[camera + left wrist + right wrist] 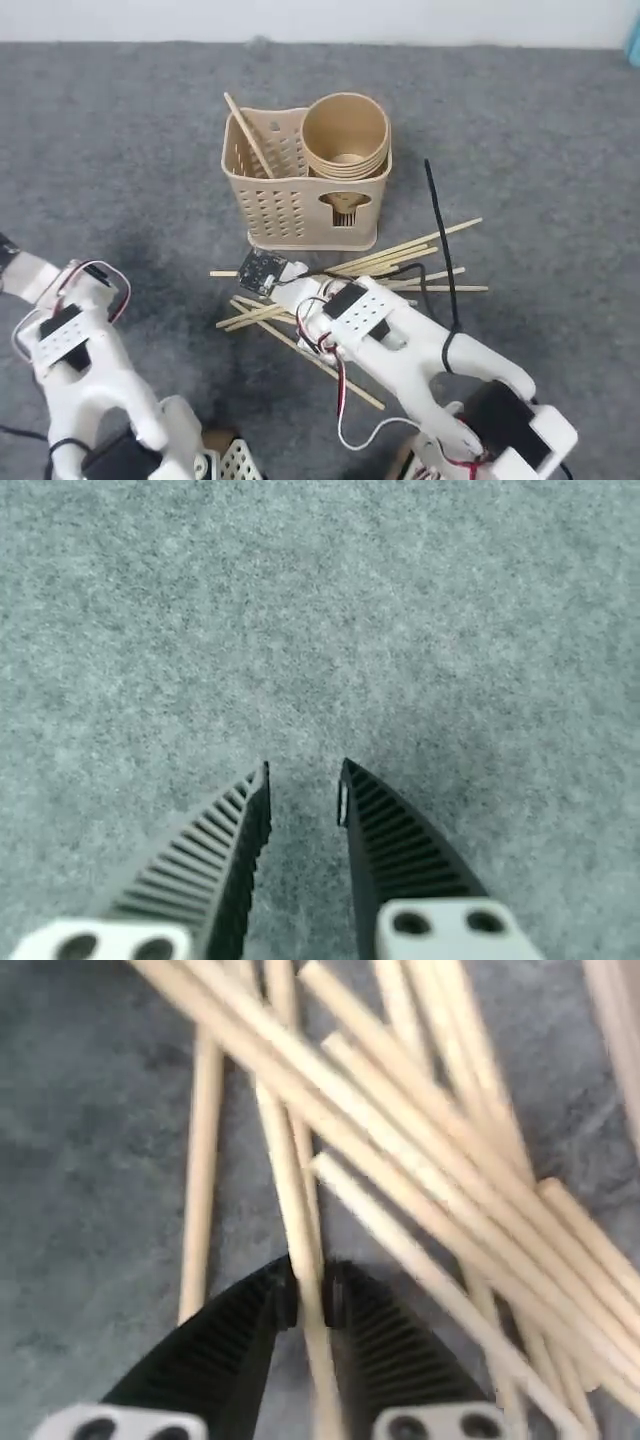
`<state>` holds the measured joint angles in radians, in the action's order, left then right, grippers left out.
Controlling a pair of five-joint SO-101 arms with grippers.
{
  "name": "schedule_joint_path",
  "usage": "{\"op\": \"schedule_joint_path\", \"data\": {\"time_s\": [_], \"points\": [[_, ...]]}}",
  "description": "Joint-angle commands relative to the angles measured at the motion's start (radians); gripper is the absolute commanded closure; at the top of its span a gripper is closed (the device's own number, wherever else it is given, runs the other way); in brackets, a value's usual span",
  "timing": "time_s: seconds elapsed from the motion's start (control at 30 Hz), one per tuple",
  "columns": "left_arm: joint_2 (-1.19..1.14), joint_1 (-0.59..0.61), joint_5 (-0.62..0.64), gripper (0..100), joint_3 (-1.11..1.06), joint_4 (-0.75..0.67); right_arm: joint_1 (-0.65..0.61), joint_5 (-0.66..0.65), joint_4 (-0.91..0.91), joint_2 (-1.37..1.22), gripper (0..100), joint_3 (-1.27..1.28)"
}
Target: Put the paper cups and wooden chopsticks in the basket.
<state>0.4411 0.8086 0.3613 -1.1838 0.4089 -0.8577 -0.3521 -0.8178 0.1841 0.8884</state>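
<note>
Your right claw [310, 1295] pinches one wooden chopstick [290, 1200] from a scattered pile [400, 250] on grey carpet [120, 150].
From above, the beige basket [300, 215] stands just beyond that claw. It holds stacked paper cups [345, 130] and one leaning stick [248, 135]. Your left claw [303, 770] hangs released over bare carpet, well apart from the pile.

Grey table covering [120, 150]: matt, fuzzy, felt-like cloth. Beige perforated basket [290, 205]: smooth plastic, faint sheen. Stacked brown paper cups [345, 130]: matt paper. Pale wooden chopsticks [400, 255]: bare, smooth, unvarnished wood. Left gripper [305, 767] and right gripper [311, 1272]: matt black plastic, ribbed inner faces. White arm shells [400, 345]: smooth plastic.
</note>
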Motion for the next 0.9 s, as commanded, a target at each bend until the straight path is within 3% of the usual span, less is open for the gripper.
{"op": "schedule_joint_path", "data": {"time_s": [0.0, 0.23, 0.47, 0.7, 0.87], "points": [[0.002, -0.009, 0.006, 89, 0.036, -0.028, -0.033, -0.008, -0.145, 0.197, 96.1, -0.02], [0.002, -0.009, 0.006, 89, 0.038, -0.028, -0.033, -0.008, -0.348, 0.628, 96.1, -0.014], [0.002, -0.009, 0.006, 89, 0.038, -0.028, -0.028, -0.005, -0.389, 0.955, 96.1, -0.014], [0.002, -0.009, 0.006, 89, 0.038, -0.028, -0.025, 0.315, -0.071, 1.156, 96.1, 0.046], [0.002, -0.006, 0.006, 89, 0.036, -0.028, -0.025, 0.37, 0.34, 1.251, 96.1, 0.262]]}}
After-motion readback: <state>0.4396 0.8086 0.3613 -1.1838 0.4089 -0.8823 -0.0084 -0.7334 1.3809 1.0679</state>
